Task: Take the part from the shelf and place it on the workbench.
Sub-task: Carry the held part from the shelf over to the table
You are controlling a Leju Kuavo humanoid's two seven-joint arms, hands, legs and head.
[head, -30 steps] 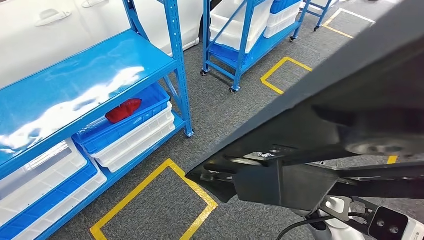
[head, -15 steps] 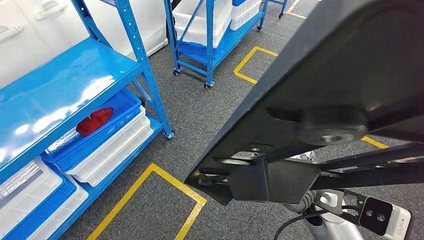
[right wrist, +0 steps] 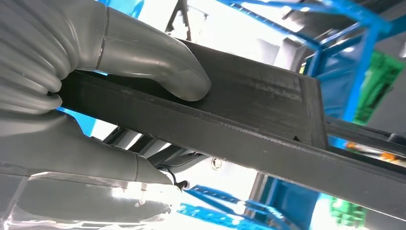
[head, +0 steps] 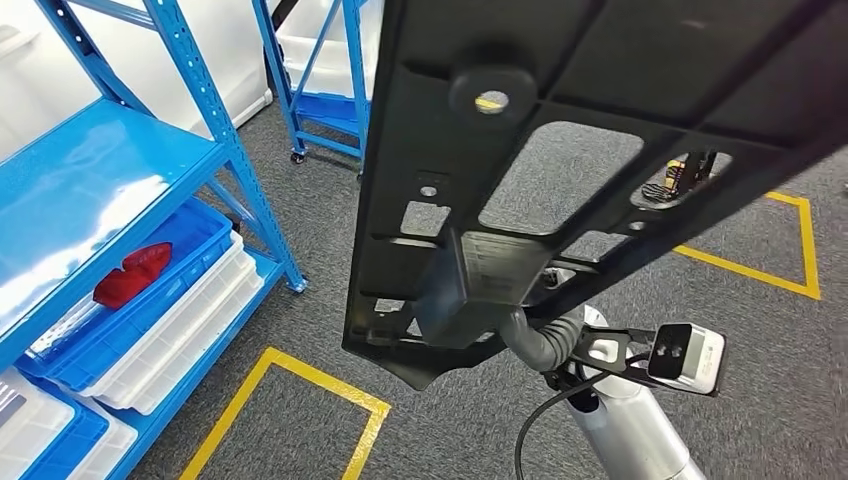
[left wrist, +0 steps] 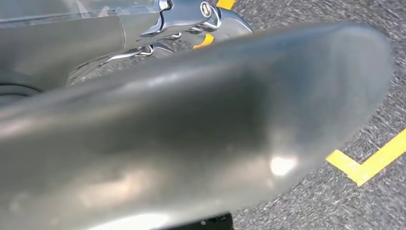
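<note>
A large black plastic part (head: 560, 120) with ribs and cut-out holes hangs close in front of the head camera, across the upper right of that view. My right hand (head: 540, 340) grips it from below at a boxy block on its underside. In the right wrist view the grey thumb (right wrist: 158, 67) presses on the part's (right wrist: 249, 115) flat edge while the fingers wrap around from the other side. My left hand (left wrist: 191, 129) is a blurred grey shape over the carpet in the left wrist view; how its fingers lie is unclear.
A blue shelf (head: 100, 190) stands at the left, holding a blue bin (head: 200, 235) with a red piece (head: 130, 275) and white bins below. A wheeled blue rack (head: 320, 90) stands behind. Yellow tape squares (head: 300, 375) mark the grey carpet.
The whole picture has shifted: the camera has turned to the right and the shelf slid left. The black part now stands steeper in view, showing its holes.
</note>
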